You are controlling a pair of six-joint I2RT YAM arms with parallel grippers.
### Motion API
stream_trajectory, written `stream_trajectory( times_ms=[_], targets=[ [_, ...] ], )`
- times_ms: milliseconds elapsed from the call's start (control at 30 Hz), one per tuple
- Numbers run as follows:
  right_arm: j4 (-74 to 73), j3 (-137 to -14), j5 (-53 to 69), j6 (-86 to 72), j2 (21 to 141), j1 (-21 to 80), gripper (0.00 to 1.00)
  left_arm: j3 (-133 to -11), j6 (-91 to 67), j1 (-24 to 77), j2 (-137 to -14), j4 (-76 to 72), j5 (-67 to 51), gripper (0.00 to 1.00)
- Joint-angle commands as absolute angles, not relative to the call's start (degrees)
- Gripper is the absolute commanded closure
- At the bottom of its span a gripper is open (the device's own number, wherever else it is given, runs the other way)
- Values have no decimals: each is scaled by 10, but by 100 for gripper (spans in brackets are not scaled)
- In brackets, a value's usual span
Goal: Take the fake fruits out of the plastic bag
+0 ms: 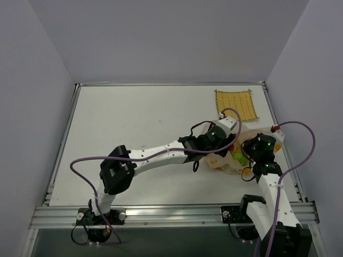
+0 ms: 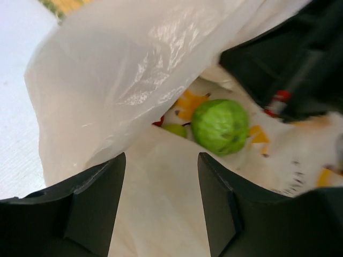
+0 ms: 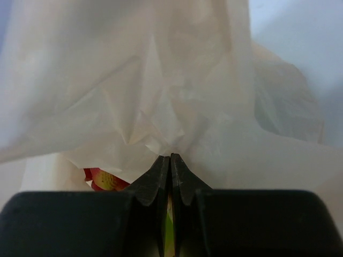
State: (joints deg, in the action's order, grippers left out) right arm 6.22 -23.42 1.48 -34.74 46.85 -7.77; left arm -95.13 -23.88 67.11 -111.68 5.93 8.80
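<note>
We read the right gripper (image 3: 170,159), clamped on the plastic bag (image 3: 161,96), as propping its mouth so the left gripper (image 2: 161,182), spread and empty, can reach the green fruit (image 2: 220,126).

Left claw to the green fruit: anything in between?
Left wrist view: only a pale fold of the plastic bag lies between the open left claw and the green fruit, which sits in the bag's mouth.

Red fruit (image 2: 158,122) mostly behind a fold of the plastic bag (image 2: 107,80), its kind unclear.
</note>
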Motion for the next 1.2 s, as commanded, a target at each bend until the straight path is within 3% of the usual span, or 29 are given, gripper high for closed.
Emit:
stream_trajectory(
  times_ms=[0,200,467,567,667,700,733,767,867,1000,1067,1167],
  targets=[
    [34,-228,-23,-364,439,-82,100,-1033,-208,672,-1155,112,75,46],
    [39,-236,-61,-355,498,-87,100,-1030,-205,626,-1201,112,91,46],
    [115,-256,-29,-386,631,-112,100,-801,-241,657,-1110,10,68,52],
    [127,-264,-6,-382,664,-148,94,-746,-256,675,-1076,-28,76,52],
    [134,-253,35,-376,673,-205,76,-716,-262,691,-1054,-47,77,53],
    [144,-248,38,-381,668,-207,65,-699,-265,693,-1051,-52,76,54],
    [152,-242,43,-384,666,-207,44,-691,-270,696,-1049,-62,75,54],
    [157,-235,50,-386,665,-208,37,-683,-274,698,-1046,-69,74,54],
    [143,-248,84,-379,637,-207,29,-658,-286,701,-1040,-97,74,54],
    [55,-293,110,-346,512,-188,5,-650,-281,701,-1026,-128,91,53],
    [22,-313,134,-340,488,-176,2,-654,-281,700,-1022,-139,91,53],
    [3,-309,122,-367,473,-78,0,-676,-284,700,-1027,-142,89,53]
  ],
)
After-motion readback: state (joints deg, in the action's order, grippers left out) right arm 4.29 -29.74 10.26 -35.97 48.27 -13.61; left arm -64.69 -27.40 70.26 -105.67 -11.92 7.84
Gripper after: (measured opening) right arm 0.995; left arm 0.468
